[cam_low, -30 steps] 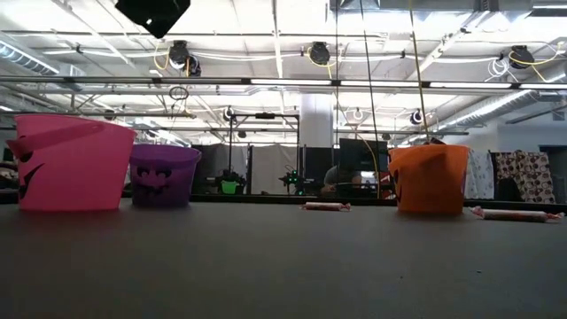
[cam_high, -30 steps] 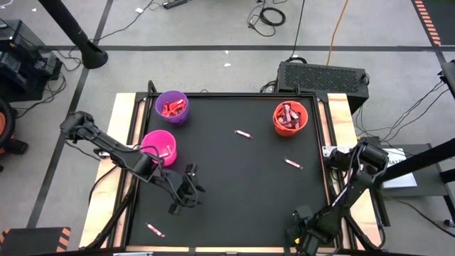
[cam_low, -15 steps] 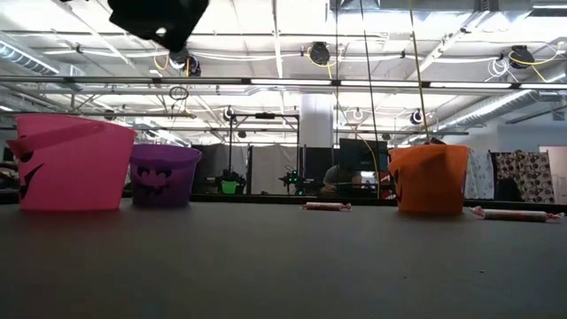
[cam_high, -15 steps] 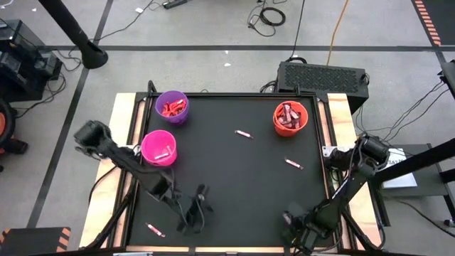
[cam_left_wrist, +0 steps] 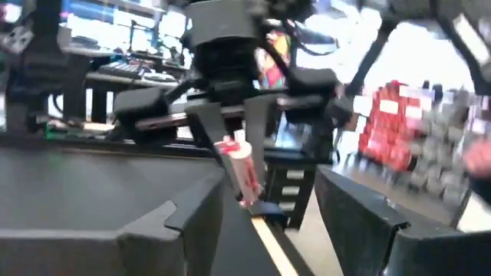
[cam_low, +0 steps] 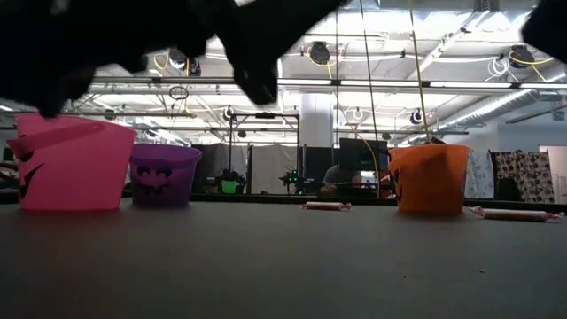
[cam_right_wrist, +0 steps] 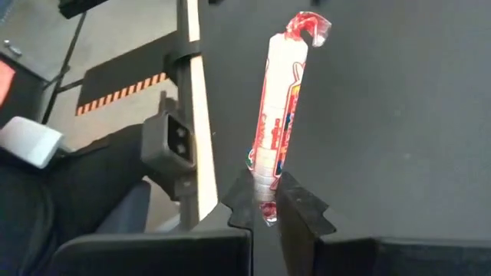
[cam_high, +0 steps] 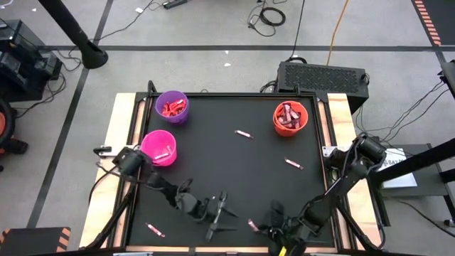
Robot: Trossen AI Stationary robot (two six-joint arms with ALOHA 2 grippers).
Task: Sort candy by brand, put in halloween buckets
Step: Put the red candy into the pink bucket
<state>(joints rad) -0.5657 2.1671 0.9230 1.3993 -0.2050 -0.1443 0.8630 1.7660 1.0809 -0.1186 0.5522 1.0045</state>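
My right gripper (cam_right_wrist: 265, 208) is low over the near edge of the table (cam_high: 234, 178) and is shut on a thin pinkish-white candy stick (cam_right_wrist: 278, 115). The high view shows that stick (cam_high: 252, 225) between the two grippers. My left gripper (cam_high: 222, 215) is open a little to the stick's left. Its wrist view faces the right gripper (cam_left_wrist: 230, 126) and the stick (cam_left_wrist: 242, 172), apart from both. The purple bucket (cam_high: 171, 107) and the orange bucket (cam_high: 290, 118) hold candy. The pink bucket (cam_high: 158, 147) stands by the left edge. My right gripper pinches the candy stick by one end (cam_right_wrist: 266, 195) between its two fingertips. The stick runs on beyond the fingers, in line with them. In the left wrist view the fingers (cam_left_wrist: 207, 115) come from above and the stick hangs tilted below them. Whether its free end (cam_right_wrist: 307, 27) touches the table, I cannot tell.
Three more candy sticks lie loose on the table: one in the far middle (cam_high: 244, 134), one toward the right edge (cam_high: 293, 163), one at the near left corner (cam_high: 154, 229). The low view shows two of them (cam_low: 325, 206) (cam_low: 514, 213) beside the orange bucket (cam_low: 428, 177).
My left gripper has swung from beside the pink bucket toward the near edge and then right, toward the right gripper. My right gripper has moved left along the near edge toward it. The buckets and loose sticks have stayed put.
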